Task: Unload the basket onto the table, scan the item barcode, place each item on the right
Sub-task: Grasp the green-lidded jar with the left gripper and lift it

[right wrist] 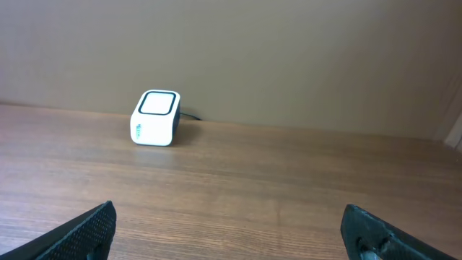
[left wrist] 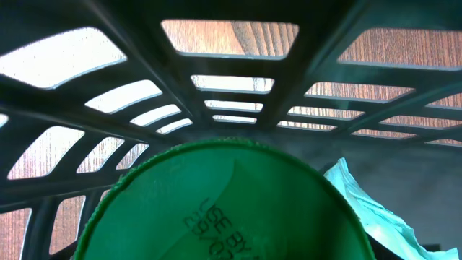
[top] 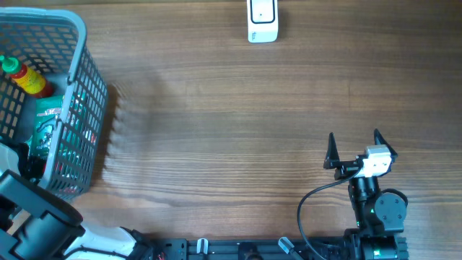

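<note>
Left arm point(top: 32, 209) reaches into the basket point(top: 79, 43), frame's left edge.
Green-lidded item point(left wrist: 224, 209) lies right under the left gripper (jaws hidden, state untellable); right gripper point(top: 354, 134), spread wide, sits lower right.

The table point(top: 216, 108) is mid-brown wood with darker grain running in long streaks. The basket point(top: 78, 50) is grey, its walls an open lattice of slots. In it, the bottle point(top: 27, 78) is red with a yellow band and a green cap point(top: 9, 65), and the packet point(top: 49, 119) is green with white print. The scanner point(top: 263, 20) is white with a black-edged window. The right gripper point(top: 354, 137) is black with a white block behind it, and its cable point(top: 307, 202) is black. The lid point(left wrist: 224, 209) is bright green with dark stamped lettering, and the wrapper point(left wrist: 368, 202) is pale blue-green.
</note>
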Controlling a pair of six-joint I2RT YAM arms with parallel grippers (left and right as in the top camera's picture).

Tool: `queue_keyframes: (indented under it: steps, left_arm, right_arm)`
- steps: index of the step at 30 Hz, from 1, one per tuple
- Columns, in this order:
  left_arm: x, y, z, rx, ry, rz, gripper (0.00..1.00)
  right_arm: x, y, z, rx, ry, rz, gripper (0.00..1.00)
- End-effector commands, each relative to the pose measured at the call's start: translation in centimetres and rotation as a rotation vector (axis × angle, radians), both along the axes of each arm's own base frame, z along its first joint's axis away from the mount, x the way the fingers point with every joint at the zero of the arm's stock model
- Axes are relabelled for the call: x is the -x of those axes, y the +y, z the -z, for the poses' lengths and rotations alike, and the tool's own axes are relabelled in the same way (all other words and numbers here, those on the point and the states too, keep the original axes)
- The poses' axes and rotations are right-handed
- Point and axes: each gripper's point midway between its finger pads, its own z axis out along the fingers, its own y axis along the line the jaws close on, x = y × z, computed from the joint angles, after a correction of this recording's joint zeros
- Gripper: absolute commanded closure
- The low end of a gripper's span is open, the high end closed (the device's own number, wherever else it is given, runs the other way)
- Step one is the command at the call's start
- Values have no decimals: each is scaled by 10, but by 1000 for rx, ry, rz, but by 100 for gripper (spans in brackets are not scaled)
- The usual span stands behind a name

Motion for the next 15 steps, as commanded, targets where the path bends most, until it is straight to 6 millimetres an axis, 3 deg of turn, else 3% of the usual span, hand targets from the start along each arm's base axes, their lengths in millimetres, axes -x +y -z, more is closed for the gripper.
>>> queue_keyframes:
  steps: [1, 4, 10, 15]
  left_arm:
    - [-1, 16, -26, -62, -21, -23, 48]
    - [-4, 19, -52, -105, -57, -23, 53]
    - [-19, 12, -122, -180, -223, 28, 44]
    - [-35, -19, -223, -281, -520, 124, 43]
  right_arm:
    - [1, 2, -2, 7, -10, -10, 0]
    - [1, 2, -2, 8, -10, -10, 0]
    - [0, 2, -2, 7, -10, -10, 0]
    - [0, 2, -2, 7, -10, -10, 0]
